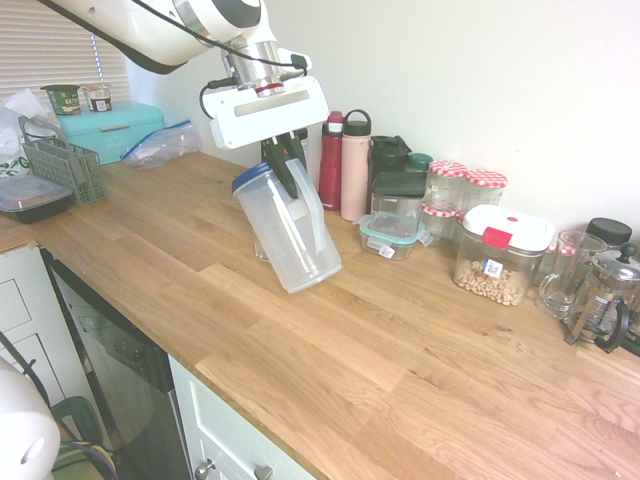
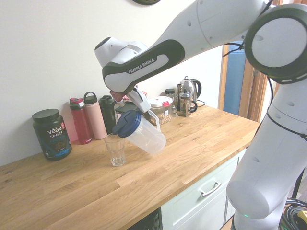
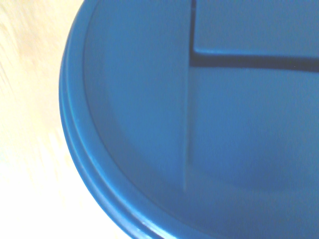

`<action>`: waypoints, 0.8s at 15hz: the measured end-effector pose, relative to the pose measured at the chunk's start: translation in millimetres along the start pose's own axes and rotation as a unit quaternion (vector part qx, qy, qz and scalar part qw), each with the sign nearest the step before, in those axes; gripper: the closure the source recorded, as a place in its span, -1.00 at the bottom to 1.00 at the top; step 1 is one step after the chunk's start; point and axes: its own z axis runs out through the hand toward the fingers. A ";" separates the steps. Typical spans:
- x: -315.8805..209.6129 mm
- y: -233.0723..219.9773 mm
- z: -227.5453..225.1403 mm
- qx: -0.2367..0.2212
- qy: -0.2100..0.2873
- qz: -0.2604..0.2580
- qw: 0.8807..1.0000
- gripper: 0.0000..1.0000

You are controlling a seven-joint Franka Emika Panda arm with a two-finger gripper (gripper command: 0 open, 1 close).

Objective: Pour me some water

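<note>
Gripped by the handle above a wooden worktop: a translucent pitcher, tilted to the left, with its blue lid close by the rim of an upright drinking glass. Clenched on that handle, by the look of both exterior views, the gripper. Likely light and slightly flexible in the wall, yet heavier and prone to swing with water inside; the level impossible to make out. Best held by the handle, firmly, against slipping as the tilt grows. Fragile and easily tipped, by contrast, the glass: best left untouched, with a slow pour to avoid a spill past the rim.

Farther back, along the wall: a red bottle, a pink bottle and, to the right, a container of chickpeas.

Clear in the second exterior view, mostly hidden behind the pitcher in the first: the glass. Only in the first, at far left: a turquoise box. Filling the wrist view: the lid, seams and all, with no glass in sight.
</note>
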 end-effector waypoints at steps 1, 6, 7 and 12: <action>0.6 2.4 1.7 -0.011 -0.009 -0.004 1.000 1.00; -0.2 7.9 1.9 -0.035 -0.016 -0.014 0.999 1.00; 0.1 8.4 1.3 -0.040 -0.017 -0.016 0.999 1.00; 9.2 4.3 6.5 -0.052 -0.019 -0.020 0.998 1.00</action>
